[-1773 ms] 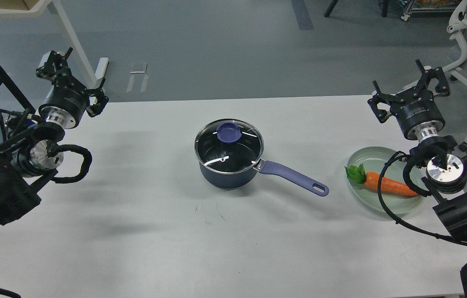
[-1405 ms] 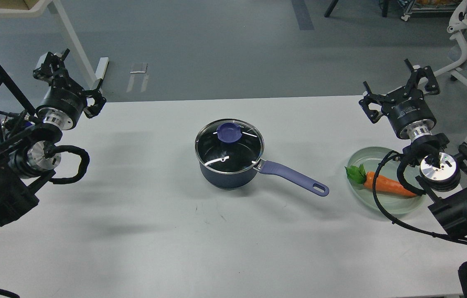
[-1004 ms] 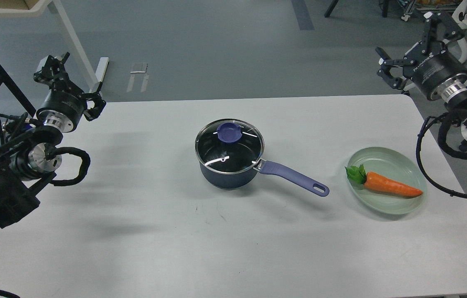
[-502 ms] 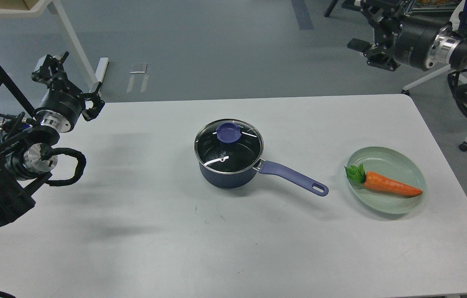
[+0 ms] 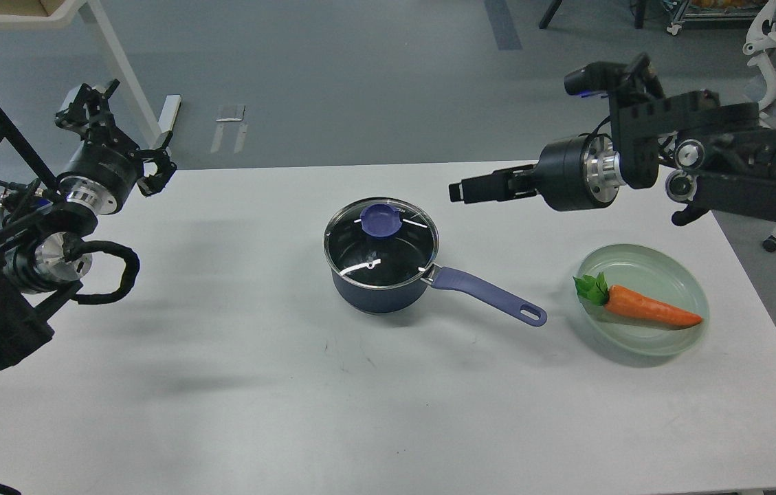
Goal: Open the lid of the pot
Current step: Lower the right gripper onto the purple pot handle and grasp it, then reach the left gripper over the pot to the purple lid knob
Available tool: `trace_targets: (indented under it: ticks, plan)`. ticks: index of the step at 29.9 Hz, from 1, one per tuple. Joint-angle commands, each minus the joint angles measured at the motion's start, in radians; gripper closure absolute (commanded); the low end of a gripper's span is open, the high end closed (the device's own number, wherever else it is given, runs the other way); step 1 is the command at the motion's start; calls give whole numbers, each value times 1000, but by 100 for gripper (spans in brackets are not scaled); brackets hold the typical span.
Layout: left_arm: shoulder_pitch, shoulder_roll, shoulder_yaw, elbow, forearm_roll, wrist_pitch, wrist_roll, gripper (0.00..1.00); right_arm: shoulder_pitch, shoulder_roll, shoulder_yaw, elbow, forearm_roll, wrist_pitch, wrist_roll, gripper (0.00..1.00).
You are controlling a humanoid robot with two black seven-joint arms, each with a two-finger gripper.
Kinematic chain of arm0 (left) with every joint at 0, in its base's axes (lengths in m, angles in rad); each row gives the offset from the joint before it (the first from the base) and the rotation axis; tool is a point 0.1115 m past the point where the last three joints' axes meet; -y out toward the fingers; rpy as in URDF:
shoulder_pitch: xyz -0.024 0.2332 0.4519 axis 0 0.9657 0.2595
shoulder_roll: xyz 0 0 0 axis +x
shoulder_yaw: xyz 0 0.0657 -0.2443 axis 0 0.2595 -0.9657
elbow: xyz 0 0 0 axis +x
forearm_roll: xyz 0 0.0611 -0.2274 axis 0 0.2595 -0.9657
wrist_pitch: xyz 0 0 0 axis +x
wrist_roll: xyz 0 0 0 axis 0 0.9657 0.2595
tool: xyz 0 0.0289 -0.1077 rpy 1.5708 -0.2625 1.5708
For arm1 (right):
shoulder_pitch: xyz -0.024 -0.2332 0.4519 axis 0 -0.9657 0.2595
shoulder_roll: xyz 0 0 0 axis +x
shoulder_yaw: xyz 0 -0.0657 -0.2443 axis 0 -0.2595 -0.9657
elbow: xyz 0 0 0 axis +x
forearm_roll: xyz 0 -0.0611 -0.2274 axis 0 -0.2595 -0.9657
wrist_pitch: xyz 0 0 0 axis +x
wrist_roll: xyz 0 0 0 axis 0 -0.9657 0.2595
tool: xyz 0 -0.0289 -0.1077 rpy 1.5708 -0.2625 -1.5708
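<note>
Step in hand: approach. The pot [image 5: 379, 275] stands at table [image 5: 223, 385] centre with the lid [image 5: 381, 242] seated on it. My right gripper [image 5: 460, 190] slants downward at the pot's 2 o'clock, apart from it; I cannot tell its finger state. My left gripper [image 5: 116, 141], fingers spread, holds nothing at 10 o'clock. Next move calls for centring over the knob [image 5: 380, 219]. The plate [image 5: 662, 265] holds a carrot [image 5: 649, 309].

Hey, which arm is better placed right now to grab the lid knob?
Right. The right gripper points toward the lid from close by, while the left gripper sits far off at the table's corner.
</note>
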Motion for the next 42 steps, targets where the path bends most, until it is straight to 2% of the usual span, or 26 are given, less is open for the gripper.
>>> trace_targets:
  ticks: [1, 3, 5, 21, 29, 36, 42]
  plan:
    - [-5, 5, -3, -1, 0, 0, 4, 0, 0, 63, -68, 5, -112, -38, 27, 4]
    - [-14, 8, 0, -1, 0, 1, 4, 0, -3, 93, -95, 5, -138, -38, 45, 6]
    - [-15, 11, 0, -1, -2, 1, 4, 0, -19, 119, -123, 0, -174, -47, 52, 13]
    - [-17, 14, 2, -3, 1, 5, 6, 0, -76, 131, -161, -23, -274, -76, 47, 39]
    - [-32, 14, 3, -39, 41, 9, 20, 0, -75, 122, -161, -14, -276, -81, 49, 56]
    - [-60, 12, 2, -73, 165, 11, 38, 0, -70, 122, -161, -17, -276, -77, 49, 78]
    - [-119, 2, 3, -90, 394, 6, 38, 0, -70, 122, -161, -15, -271, -77, 49, 80]
